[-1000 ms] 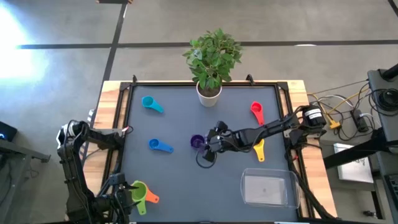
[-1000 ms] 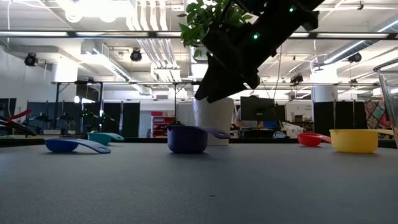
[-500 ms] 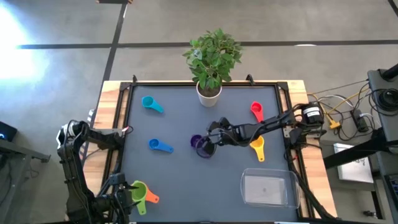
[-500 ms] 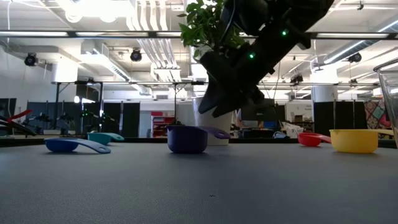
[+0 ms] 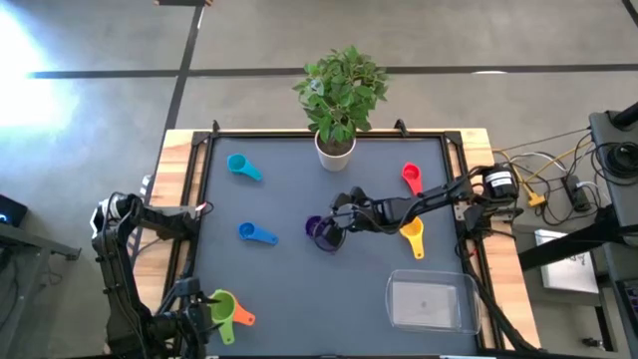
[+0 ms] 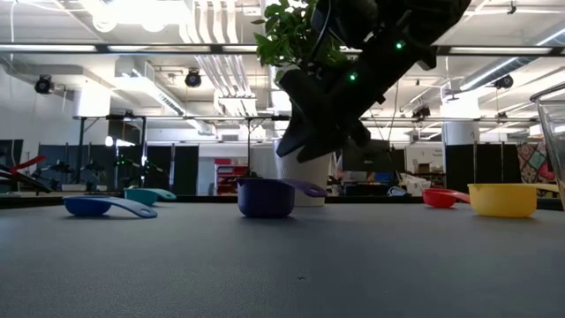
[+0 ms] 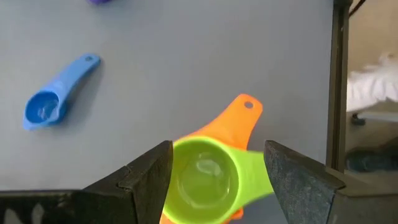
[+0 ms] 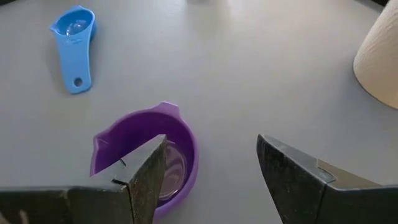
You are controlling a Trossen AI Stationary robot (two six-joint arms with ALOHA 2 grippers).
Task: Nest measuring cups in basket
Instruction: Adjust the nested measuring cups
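Cups are showing purple [image 5: 317, 228], blue [image 5: 256, 233], teal [image 5: 242, 166], red [image 5: 411, 178], yellow [image 5: 413, 237] — orange [image 5: 240, 318] under green [image 5: 221, 303]. The table [image 5: 289, 279] is looking plain grey — the basket [image 5: 430, 303] clear.

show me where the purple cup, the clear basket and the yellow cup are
purple cup [image 8: 144, 155], right wrist view, on the bowl's inner wall.
clear basket [image 5: 427, 303], high view, on its bare floor.
yellow cup [image 6: 501, 200], low view, on the bowl's outer side.

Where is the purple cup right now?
The purple cup sits near the table's middle in the high view, between the blue cup and the yellow cup, with the open right gripper beside it.
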